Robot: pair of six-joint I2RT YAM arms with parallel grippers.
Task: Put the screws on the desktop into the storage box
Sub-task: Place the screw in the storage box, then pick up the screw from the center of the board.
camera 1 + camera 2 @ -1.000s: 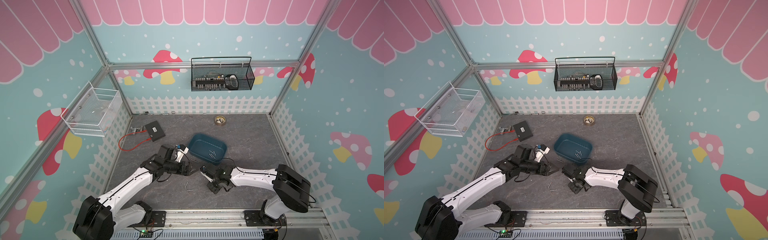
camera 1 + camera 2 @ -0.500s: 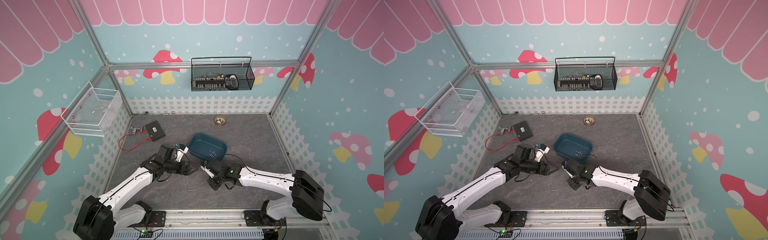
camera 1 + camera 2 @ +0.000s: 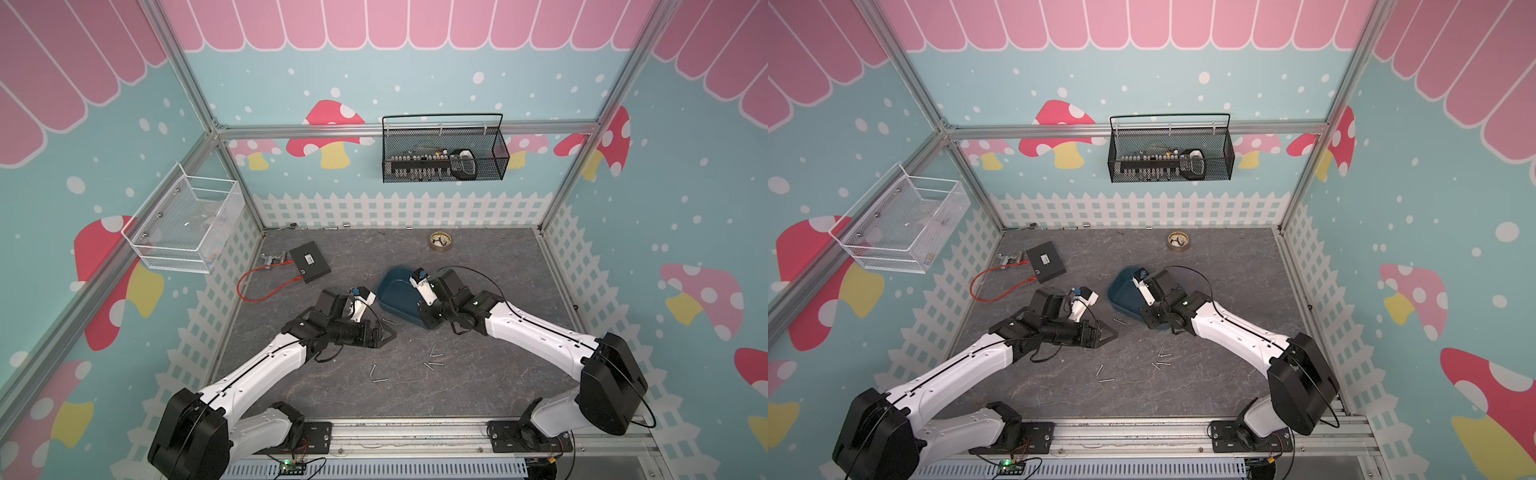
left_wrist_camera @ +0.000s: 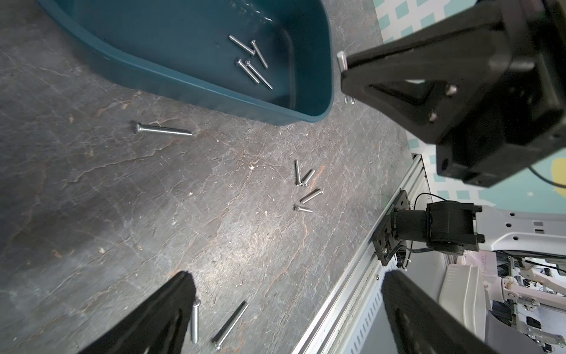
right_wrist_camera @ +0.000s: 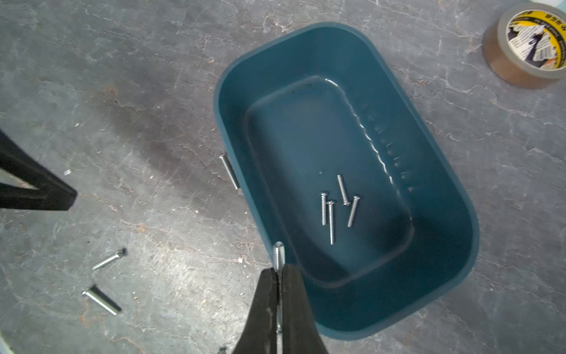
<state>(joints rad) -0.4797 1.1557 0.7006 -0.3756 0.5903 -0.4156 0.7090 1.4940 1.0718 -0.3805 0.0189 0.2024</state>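
Grey-veined desktop [image 5: 122, 92], sorting job part done: R gripper [image 5: 279, 271] poised w/ one silver screw [image 5: 278, 253] at the storage box [image 5: 441, 196].

Jaws are pinched tight on the screw's shank, its end poking out past the tips, just above the box's near rim; the box sits approx. mid-desktop. Four screws [image 5: 332, 211] lie inside it. Six loose screws [image 3: 432, 359] are scattered at 5–6 o'clock of the box, & a lone screw [image 5: 229, 171] lies just beside its outer wall at 7 o'clock. L gripper [image 4: 286, 275] waits near there too, jaws wide apart, holding nothing. Best handling, by the look of it: carry the screw further in over the box floor before letting go, since a drop at the rim could tip it back outside. Release low to limit bounce.
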